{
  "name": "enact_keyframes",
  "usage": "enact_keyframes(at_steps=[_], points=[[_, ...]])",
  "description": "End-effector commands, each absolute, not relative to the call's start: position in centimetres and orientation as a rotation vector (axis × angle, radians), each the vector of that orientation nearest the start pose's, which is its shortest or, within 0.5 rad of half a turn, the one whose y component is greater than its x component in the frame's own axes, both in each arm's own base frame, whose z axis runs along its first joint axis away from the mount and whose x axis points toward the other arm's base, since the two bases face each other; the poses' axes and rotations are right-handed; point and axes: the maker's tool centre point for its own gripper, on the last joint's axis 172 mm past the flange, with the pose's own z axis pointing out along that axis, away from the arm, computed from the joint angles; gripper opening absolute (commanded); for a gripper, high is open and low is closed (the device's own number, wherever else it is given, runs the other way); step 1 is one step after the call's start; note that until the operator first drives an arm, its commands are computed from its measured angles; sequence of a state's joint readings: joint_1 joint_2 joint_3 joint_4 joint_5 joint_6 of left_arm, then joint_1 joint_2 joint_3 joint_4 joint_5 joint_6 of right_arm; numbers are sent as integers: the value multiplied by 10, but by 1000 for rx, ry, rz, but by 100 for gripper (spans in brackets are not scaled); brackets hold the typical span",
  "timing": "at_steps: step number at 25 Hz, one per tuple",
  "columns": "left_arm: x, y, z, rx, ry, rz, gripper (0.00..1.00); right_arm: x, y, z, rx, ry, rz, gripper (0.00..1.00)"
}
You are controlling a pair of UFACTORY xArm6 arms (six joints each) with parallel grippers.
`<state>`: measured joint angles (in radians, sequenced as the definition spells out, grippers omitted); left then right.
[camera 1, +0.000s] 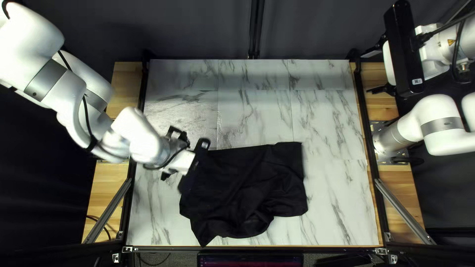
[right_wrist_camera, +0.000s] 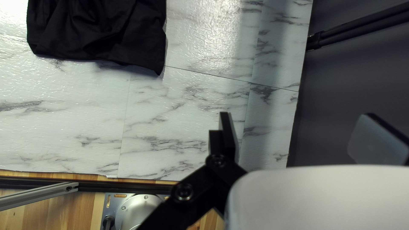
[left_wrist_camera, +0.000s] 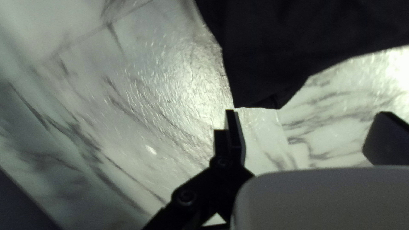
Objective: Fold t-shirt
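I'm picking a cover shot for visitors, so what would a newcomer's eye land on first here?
First, the black t-shirt, lying rumpled on the pale marbled table, toward its near edge. Next, the white left arm, slanting in from the upper left of the top left view, its open left gripper at the shirt's left side. Last, the right arm at the far right, its open right gripper well away from the cloth.
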<state>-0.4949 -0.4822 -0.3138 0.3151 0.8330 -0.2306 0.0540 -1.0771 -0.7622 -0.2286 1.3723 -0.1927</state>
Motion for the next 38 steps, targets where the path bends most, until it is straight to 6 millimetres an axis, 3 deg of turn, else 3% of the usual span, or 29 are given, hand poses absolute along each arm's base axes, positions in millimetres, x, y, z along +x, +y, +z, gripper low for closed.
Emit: enact_keyframes(at_steps=[1,3,7,10,16,19,28,38], points=[[272,-95,92,-2811,721,-69,100,274,-42,415,-3292,-394,-760,100],[270,-96,92,-2817,715,-69,100,274,-42,415,-3292,-394,-760,100],[286,-108,77,-2757,743,-30,100,274,-42,415,-3292,-394,-760,100],[283,-107,72,-2640,890,-40,100,274,-42,415,-3292,-394,-760,100],[281,-108,71,-2645,884,-42,100,274,-42,415,-3292,-394,-760,100],[296,-113,61,-2599,886,-34,100,274,-42,415,-3292,-394,-760,100],[291,-99,72,-2401,967,56,100,274,-42,415,-3292,-394,-760,100],[300,-87,53,-2327,1044,79,100,274,-42,415,-3292,-394,-760,100]])
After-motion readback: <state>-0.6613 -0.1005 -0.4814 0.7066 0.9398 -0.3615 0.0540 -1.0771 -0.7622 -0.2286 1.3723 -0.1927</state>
